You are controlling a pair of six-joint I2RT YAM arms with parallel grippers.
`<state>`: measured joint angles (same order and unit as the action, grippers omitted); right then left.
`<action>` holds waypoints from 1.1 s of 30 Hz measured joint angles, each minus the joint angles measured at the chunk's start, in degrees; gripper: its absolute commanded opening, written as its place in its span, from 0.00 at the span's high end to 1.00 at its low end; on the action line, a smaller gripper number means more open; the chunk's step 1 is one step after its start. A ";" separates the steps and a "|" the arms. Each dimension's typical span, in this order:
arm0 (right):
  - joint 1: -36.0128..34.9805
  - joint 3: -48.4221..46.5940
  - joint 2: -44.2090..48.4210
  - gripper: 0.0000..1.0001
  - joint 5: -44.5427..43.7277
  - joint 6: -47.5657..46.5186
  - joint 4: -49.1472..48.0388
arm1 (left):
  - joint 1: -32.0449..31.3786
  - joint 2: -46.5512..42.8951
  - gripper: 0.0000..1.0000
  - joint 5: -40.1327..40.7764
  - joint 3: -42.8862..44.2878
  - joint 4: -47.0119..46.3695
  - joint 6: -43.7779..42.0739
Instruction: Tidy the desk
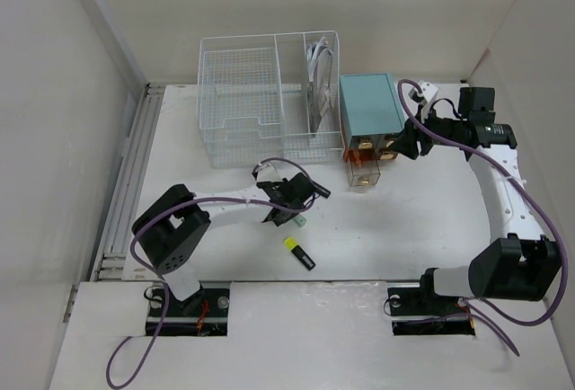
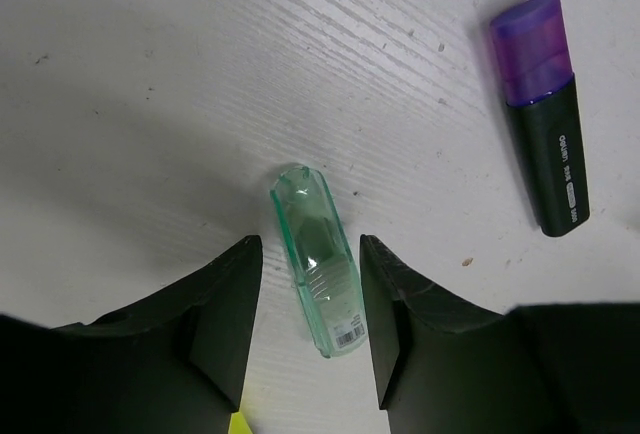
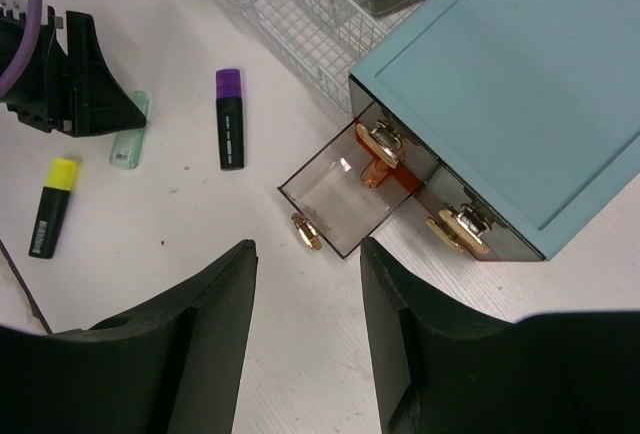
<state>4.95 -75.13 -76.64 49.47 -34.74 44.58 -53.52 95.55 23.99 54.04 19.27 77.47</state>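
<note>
Looks like the pick-up step. The left gripper (image 2: 308, 284) is partly open, one finger on each side of a small see-through green case (image 2: 318, 264) at the lower centre of its wrist view. Next move, I'd guess: drop a bit and squeeze its narrow sides. The right gripper (image 3: 307, 274) is open too, to the right of the teal drawer box (image 3: 500, 84). The desk (image 1: 404, 228) fills the middle of the top view. It's white, matte and scuffed, with a purple highlighter (image 2: 545, 124) and a yellow highlighter (image 3: 50, 204) loose on it.
</note>
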 measured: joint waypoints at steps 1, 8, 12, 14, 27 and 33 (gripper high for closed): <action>0.04 0.00 0.00 0.48 0.11 0.00 0.00 | 0.00 0.09 0.59 -0.02 0.02 -0.20 0.02; 0.66 0.00 0.00 0.48 1.29 -0.02 0.07 | 0.00 3.04 0.62 -0.79 2.84 -1.70 -0.87; 1.33 0.00 0.00 0.48 2.08 -0.28 0.11 | 0.00 5.09 0.66 -1.64 5.07 -2.36 -1.84; 1.68 0.00 0.02 0.48 2.49 -0.42 0.24 | 0.00 5.38 0.69 -2.16 5.33 -2.69 -2.12; 2.21 0.00 0.44 0.48 4.63 -1.07 1.55 | -2.62 8.72 0.69 -0.92 9.68 0.46 -6.86; 2.67 0.00 0.81 0.48 5.25 -1.49 1.86 | -3.69 9.70 0.69 0.85 11.02 2.10 -8.94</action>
<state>7.62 -75.13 -75.83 54.72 -36.23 46.44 -57.21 105.25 24.84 65.06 21.37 68.53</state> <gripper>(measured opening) 0.515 0.311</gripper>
